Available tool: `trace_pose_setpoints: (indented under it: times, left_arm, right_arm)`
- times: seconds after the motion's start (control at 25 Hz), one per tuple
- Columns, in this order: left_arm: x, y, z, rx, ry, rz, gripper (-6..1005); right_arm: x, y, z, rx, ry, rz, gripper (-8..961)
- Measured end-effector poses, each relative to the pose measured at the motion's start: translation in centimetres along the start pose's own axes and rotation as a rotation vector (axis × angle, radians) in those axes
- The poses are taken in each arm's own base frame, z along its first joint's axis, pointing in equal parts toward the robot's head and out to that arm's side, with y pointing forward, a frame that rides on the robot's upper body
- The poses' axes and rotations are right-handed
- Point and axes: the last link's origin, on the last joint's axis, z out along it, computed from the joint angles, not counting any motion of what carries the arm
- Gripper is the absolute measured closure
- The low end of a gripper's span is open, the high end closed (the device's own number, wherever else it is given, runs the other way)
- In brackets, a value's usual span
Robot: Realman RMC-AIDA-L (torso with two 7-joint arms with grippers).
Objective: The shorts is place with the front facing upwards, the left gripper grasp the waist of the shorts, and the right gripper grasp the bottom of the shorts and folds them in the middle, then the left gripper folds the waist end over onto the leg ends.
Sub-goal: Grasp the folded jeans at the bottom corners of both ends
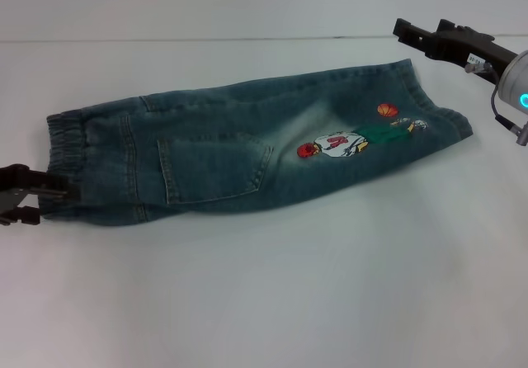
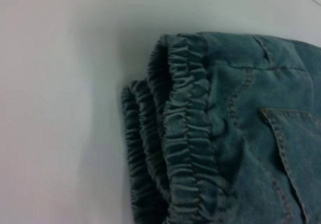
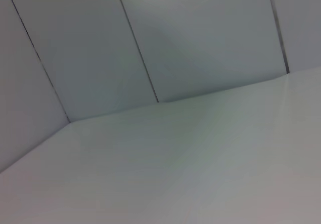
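The blue denim shorts lie folded lengthwise across the white table, back pocket and a colourful cartoon patch facing up. The elastic waist points left and the leg ends point right. My left gripper is low at the left edge, open, with its upper finger above the near corner of the waist. In the left wrist view the gathered waist shows in stacked layers. My right gripper hovers above and behind the leg ends, apart from the cloth.
The right wrist view shows only bare table and grey wall panels. Bare white table surface lies in front of and behind the shorts.
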Motion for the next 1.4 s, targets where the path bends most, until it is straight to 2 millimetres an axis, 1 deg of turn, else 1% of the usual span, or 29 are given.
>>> trace_pose_setpoints:
  times: [0.2, 0.52, 0.88, 1.4]
  left_arm:
    - [0.4, -0.2, 0.4, 0.016, 0.026, -0.020, 115]
    - [0.5, -1.1, 0.2, 0.060, 0.044, -0.064, 115]
    - [0.2, -0.9, 1.0, 0.044, 0.015, -0.090, 115]
    - [-0.1, -1.0, 1.4, 0.042, 0.011, -0.120, 114]
  right_arm:
    - [-0.2, 0.1, 0.0, -0.010, -0.020, 0.023, 21]
    - [-0.3, 0.3, -0.2, -0.022, -0.042, 0.043, 21]
    - [-0.4, 0.5, -0.1, -0.034, -0.046, 0.037, 22]
    - [-0.4, 0.7, -0.1, -0.044, -0.050, 0.041, 21]
